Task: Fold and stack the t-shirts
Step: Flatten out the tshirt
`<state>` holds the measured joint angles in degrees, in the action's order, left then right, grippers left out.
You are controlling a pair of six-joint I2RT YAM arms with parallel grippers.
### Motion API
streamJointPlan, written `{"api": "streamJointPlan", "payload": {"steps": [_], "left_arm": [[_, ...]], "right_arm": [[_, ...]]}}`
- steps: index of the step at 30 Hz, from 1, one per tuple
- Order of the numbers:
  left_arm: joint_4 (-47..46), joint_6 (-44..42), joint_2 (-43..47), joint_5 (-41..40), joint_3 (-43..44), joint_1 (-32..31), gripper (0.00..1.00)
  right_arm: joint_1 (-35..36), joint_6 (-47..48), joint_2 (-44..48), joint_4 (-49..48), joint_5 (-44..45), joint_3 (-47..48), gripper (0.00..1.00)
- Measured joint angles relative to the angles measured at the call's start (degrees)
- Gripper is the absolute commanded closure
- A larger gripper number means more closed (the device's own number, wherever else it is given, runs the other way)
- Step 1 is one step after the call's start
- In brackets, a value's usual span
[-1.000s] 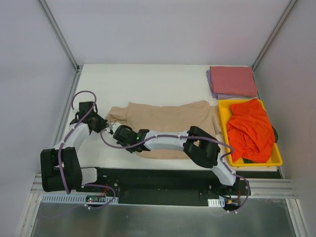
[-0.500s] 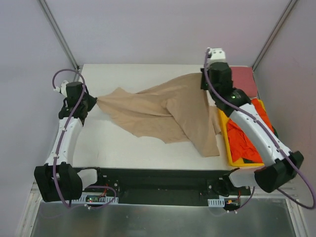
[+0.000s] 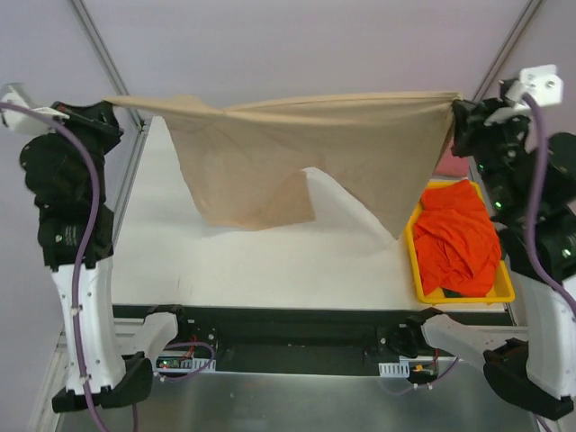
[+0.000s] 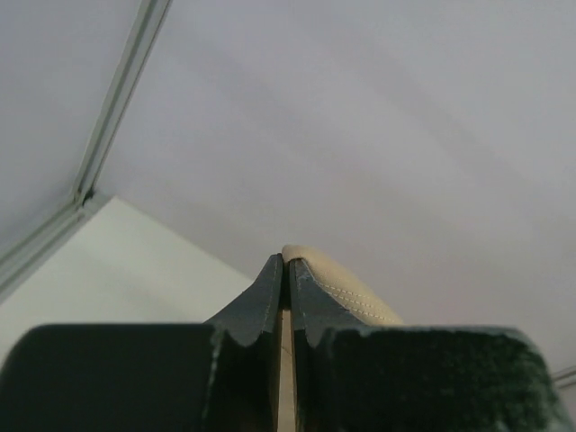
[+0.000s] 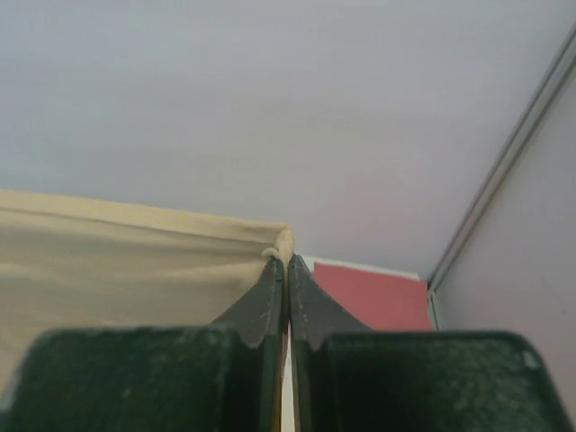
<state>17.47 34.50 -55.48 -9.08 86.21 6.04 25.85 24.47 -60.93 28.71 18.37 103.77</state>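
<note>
The tan t-shirt (image 3: 297,148) hangs stretched wide high above the table, its lower part draping toward the tabletop. My left gripper (image 3: 108,101) is shut on its left corner; the hem shows between the fingertips in the left wrist view (image 4: 346,290). My right gripper (image 3: 456,101) is shut on its right corner, with tan cloth (image 5: 135,261) beside the jaws. The orange-red t-shirt (image 3: 454,238) lies crumpled in the yellow tray (image 3: 414,261). The folded pink-red t-shirt (image 5: 369,297) lies at the far right, mostly hidden in the top view. The lavender t-shirt is hidden.
The white tabletop (image 3: 270,261) lies below the hanging cloth. Grey walls with metal corner posts (image 3: 106,58) enclose the cell. The tray stands at the table's right front edge.
Both arms have risen and spread apart, lifting the tan t-shirt from lying on the table to hanging stretched in the air between the two grippers.
</note>
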Motion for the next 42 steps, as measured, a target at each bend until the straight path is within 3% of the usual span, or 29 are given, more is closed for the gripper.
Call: {"api": "streamJointPlan", "payload": {"steps": [11, 16, 23, 26, 30, 35, 37, 38, 39, 40, 42], "left_arm": [[0.37, -14.03, 6.38, 3.43, 27.69, 0.04, 1.00], [-2.29, -16.28, 6.43, 6.01, 32.33, 0.07, 1.00], [-7.61, -19.15, 0.42, 10.29, 27.85, 0.07, 1.00], [-10.16, -19.26, -8.09, 12.50, 26.32, 0.07, 1.00], [-13.92, -21.07, -26.86, 17.77, 26.77, 0.04, 0.96], [-14.71, -26.01, -52.72, 20.83, 26.77, -0.55, 0.67], [-13.49, -28.09, -62.60, 21.00, 26.71, -1.03, 0.34], [-12.35, -29.16, -66.88, 20.96, 26.64, -1.22, 0.01], [-10.88, -30.05, -70.62, 20.94, 26.62, -1.49, 0.01], [-9.86, -30.95, -72.94, 20.65, 26.60, -1.66, 0.01], [-7.17, -31.26, -76.63, 19.67, 26.60, -1.99, 0.01]], "right_arm": [[-0.11, 1.51, 11.34, 9.07, -19.76, 14.71, 1.00], [-0.15, 0.09, 13.73, 9.92, -23.82, 15.58, 1.00], [-0.15, 1.42, 12.26, 6.84, -17.03, 6.93, 1.00], [-0.20, 2.95, 8.22, 2.45, -10.32, 0.28, 0.98], [-1.44, 5.73, -3.80, -6.91, -0.55, -8.68, 0.97], [-5.99, 4.87, -25.35, -15.41, 0.96, -14.86, 0.90], [-7.17, 4.04, -34.53, -16.92, 0.26, -15.72, 0.80], [-7.58, 3.48, -39.39, -17.64, 0.00, -15.61, 0.69], [-7.87, 2.95, -43.60, -17.86, -0.24, -15.15, 0.51], [-8.13, 2.32, -47.60, -17.64, -0.35, -14.29, 0.40], [-8.41, 1.05, -54.90, -15.74, -0.76, -11.06, 0.27]]}}
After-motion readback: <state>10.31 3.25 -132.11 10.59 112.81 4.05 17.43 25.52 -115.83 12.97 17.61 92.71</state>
